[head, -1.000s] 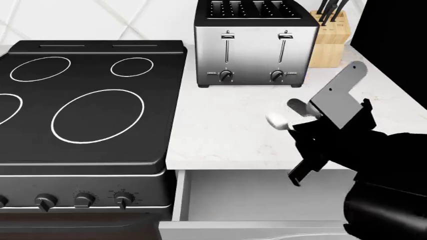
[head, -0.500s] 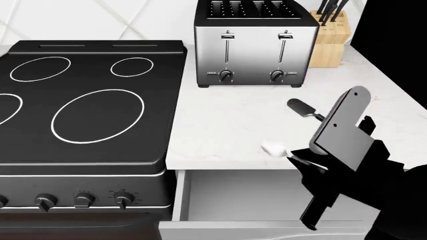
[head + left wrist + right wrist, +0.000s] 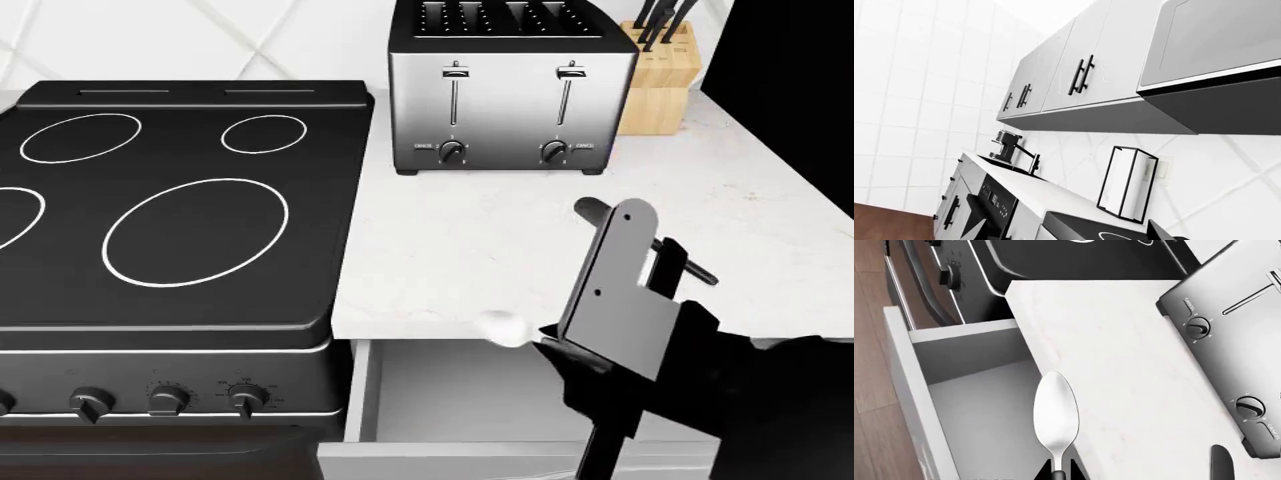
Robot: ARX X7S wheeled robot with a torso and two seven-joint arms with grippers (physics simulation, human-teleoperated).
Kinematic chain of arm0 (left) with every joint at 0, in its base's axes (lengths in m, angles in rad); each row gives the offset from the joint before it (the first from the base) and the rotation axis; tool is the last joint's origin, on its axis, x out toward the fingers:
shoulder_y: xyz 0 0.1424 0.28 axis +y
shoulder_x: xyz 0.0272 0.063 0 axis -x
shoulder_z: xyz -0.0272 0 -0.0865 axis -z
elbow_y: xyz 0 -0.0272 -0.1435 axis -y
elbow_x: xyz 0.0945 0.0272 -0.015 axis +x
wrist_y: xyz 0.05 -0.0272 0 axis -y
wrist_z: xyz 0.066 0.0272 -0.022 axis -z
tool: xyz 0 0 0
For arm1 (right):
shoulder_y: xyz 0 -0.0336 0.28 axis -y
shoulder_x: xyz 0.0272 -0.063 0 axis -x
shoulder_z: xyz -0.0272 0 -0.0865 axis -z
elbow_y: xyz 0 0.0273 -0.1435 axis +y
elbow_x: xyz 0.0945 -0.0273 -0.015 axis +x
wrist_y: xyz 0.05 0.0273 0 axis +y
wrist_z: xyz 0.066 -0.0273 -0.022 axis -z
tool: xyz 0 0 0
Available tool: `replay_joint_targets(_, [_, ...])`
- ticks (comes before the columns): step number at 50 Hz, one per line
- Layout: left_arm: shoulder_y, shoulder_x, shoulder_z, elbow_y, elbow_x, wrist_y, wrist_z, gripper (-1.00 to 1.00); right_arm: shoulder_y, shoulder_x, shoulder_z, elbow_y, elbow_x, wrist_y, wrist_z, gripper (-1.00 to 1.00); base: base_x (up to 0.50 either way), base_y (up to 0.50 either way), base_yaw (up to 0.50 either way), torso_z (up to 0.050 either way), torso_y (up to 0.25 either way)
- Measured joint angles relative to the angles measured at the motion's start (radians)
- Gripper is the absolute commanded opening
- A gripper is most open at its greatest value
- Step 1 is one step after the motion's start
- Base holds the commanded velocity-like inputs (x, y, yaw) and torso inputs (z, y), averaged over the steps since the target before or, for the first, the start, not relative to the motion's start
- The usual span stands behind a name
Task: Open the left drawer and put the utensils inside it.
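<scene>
1. Risk: the spoon (image 3: 1056, 412) is held by its handle close to the bowl, and its bowl hangs over the counter edge (image 3: 441, 325), not yet fully over the drawer cavity. If released here, it is judged that it could strike the edge and stay on the counter or fall outside.
2. Risk: the spatula (image 3: 597, 212) lies on the counter just behind the right arm; it could be knocked by the forearm bracket during any swing.
3. Right gripper (image 3: 1059, 474): closed on the spoon handle, bowl pointing toward the stove. In the head view the arm is seen reaching from the lower right, with the wrist above the front of the left drawer (image 3: 441, 385).
4. The left drawer is pulled out, its white interior visible and nothing seen in it.
5. Left gripper: open; its wrist camera shows wall cabinets, the counter and the stove, with its fingertips wide apart.
</scene>
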Motion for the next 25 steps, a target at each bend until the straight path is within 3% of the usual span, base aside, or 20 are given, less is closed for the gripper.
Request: replay_joint_targets(25, [-0.001, -0.001, 0.002, -0.002, 0.0, -0.006, -0.001, 1.0, 0.066, -0.031, -0.213, 0.04, -0.081, 0.0, -0.001, -1.0, 0.0, 0.0, 0.0, 0.0, 0.0])
